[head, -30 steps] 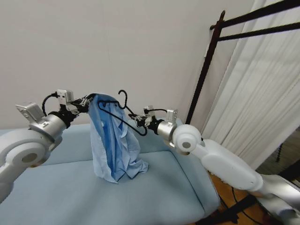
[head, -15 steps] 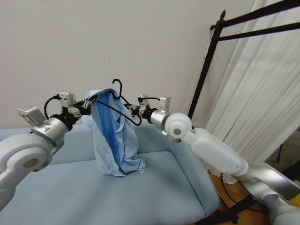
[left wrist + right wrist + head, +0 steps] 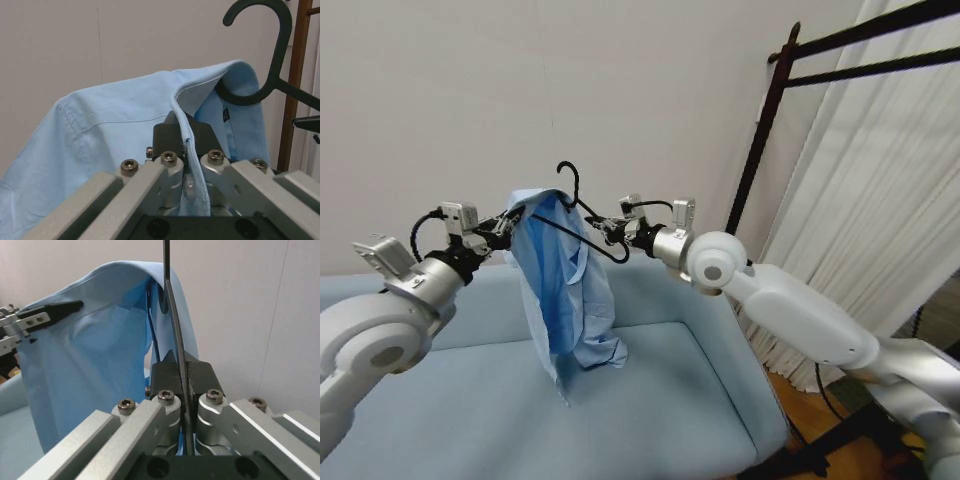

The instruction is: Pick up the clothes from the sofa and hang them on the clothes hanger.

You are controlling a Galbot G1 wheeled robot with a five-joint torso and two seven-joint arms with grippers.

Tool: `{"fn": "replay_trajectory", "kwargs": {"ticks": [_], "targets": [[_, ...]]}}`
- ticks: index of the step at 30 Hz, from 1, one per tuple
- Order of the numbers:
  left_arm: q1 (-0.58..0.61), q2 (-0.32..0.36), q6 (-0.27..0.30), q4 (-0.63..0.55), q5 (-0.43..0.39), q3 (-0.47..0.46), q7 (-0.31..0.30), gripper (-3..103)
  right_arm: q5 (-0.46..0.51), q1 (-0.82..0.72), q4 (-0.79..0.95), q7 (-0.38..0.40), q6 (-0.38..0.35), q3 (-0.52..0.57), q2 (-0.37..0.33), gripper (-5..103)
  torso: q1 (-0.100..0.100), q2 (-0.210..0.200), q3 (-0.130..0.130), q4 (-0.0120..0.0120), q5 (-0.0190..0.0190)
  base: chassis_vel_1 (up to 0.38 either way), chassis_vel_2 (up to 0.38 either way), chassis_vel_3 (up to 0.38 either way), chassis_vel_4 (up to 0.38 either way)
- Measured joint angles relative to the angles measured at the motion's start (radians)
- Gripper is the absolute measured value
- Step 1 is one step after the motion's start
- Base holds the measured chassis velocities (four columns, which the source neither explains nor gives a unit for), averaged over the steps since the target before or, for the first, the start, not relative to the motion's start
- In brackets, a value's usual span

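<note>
A light blue shirt (image 3: pixel 562 290) hangs in the air over the sofa, draped on a black hanger (image 3: pixel 572 200). My left gripper (image 3: pixel 506 222) is shut on the shirt's front edge near the collar; in the left wrist view the blue shirt (image 3: pixel 130 115) lies pinched between the pads, with the black hanger's hook (image 3: pixel 270 55) beyond. My right gripper (image 3: pixel 608 230) is shut on the hanger's arm. The right wrist view shows the hanger (image 3: pixel 176 360) clamped between the fingers and the shirt (image 3: pixel 95 360) behind it. The shirt's lower hem hangs just above the seat.
The pale blue sofa (image 3: pixel 650 420) fills the lower area. A dark wooden clothes rack (image 3: pixel 760 140) with two rails stands to the right, beside a white curtain (image 3: pixel 880 200). A plain wall lies behind.
The right gripper has lifted the hanger higher. The shirt's hem is about as low as before and hangs straighter.
</note>
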Motion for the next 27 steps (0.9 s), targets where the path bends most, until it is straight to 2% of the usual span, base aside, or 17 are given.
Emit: {"fn": "replay_trajectory", "kwargs": {"ticks": [2,5,7,9,10,11,13,14,16,18,22,23,25,26,27], "targets": [[0.005,-0.006,-0.003,-0.005,0.015,0.000,-0.001,9,0.003,0.013,0.008,-0.001,0.000,-0.008,-0.005,2,0.000,0.000,0.000,0.0000,0.0001,0.000,0.000,0.000,0.000],[0.009,-0.011,-0.005,-0.013,0.022,0.001,-0.002,15,0.010,0.025,0.017,0.000,0.000,-0.016,-0.007,2,0.000,0.000,0.000,0.0001,0.0000,0.000,0.000,0.000,0.000],[0.022,-0.017,-0.009,-0.024,0.027,-0.005,-0.003,25,0.016,0.039,0.023,-0.002,0.000,-0.026,-0.012,2,0.000,0.000,0.000,0.0000,0.0000,0.000,0.000,0.000,0.000],[0.027,-0.019,-0.010,-0.026,0.029,-0.009,-0.003,25,0.017,0.043,0.024,-0.004,0.001,-0.029,-0.014,2,0.000,0.000,0.000,0.0000,0.0000,0.000,0.000,0.000,0.000],[0.049,-0.024,-0.012,-0.037,0.030,-0.027,-0.002,36,0.018,0.054,0.022,-0.010,0.002,-0.037,-0.017,2,0.000,0.000,0.000,0.0000,0.0000,0.000,0.000,0.000,0.000],[0.064,-0.028,-0.012,-0.041,0.030,-0.041,-0.001,36,0.019,0.059,0.017,-0.014,0.004,-0.041,-0.017,2,0.000,0.000,0.000,0.0000,0.0000,0.000,0.000,0.000,0.000],[0.102,-0.033,-0.014,-0.049,0.030,-0.070,0.009,46,0.018,0.069,-0.001,-0.028,0.013,-0.044,-0.017,2,0.000,0.000,0.000,0.0002,-0.0001,0.000,0.000,0.000,0.000],[0.102,-0.033,-0.014,-0.049,0.030,-0.070,0.009,46,0.018,0.069,-0.001,-0.028,0.013,-0.044,-0.017,2,0.000,0.000,0.000,0.0002,-0.0001,0.000,0.000,0.000,0.000],[0.133,-0.037,-0.017,-0.054,0.032,-0.096,0.017,57,0.011,0.074,-0.018,-0.047,0.019,-0.044,-0.017,2,0.000,0.000,0.000,0.0002,-0.0001,0.000,0.000,0.000,0.000],[0.149,-0.038,-0.020,-0.056,0.033,-0.109,0.020,57,0.007,0.077,-0.026,-0.055,0.021,-0.044,-0.017,2,0.000,0.000,0.000,0.0001,0.0000,0.000,0.000,0.000,0.000],[0.223,-0.040,-0.033,-0.063,0.042,-0.177,0.049,79,-0.017,0.079,-0.079,-0.094,0.032,-0.036,-0.016,2,0.000,0.000,0.000,0.0002,0.0000,0.000,0.000,0.000,0.000],[0.223,-0.040,-0.033,-0.063,0.042,-0.177,0.049,79,-0.017,0.079,-0.079,-0.094,0.032,-0.036,-0.016,2,0.000,0.000,0.000,0.0002,0.0000,0.000,0.000,0.000,0.000],[0.253,-0.038,-0.037,-0.064,0.038,-0.213,0.069,89,-0.026,0.075,-0.108,-0.140,0.037,-0.022,-0.029,2,0.000,0.000,0.000,0.0003,-0.0002,0.000,0.000,0.000,0.000],[0.261,-0.036,-0.038,-0.062,0.035,-0.227,0.075,89,-0.030,0.071,-0.122,-0.168,0.037,-0.013,-0.037,2,0.000,0.000,0.000,0.0002,-0.0001,0.000,0.000,0.000,0.000],[0.263,-0.034,-0.039,-0.059,0.033,-0.235,0.077,94,-0.036,0.068,-0.132,-0.193,0.038,-0.007,-0.043,2,0.000,0.000,0.000,0.0002,0.0000,0.000,0.000,0.000,0.000]]}}
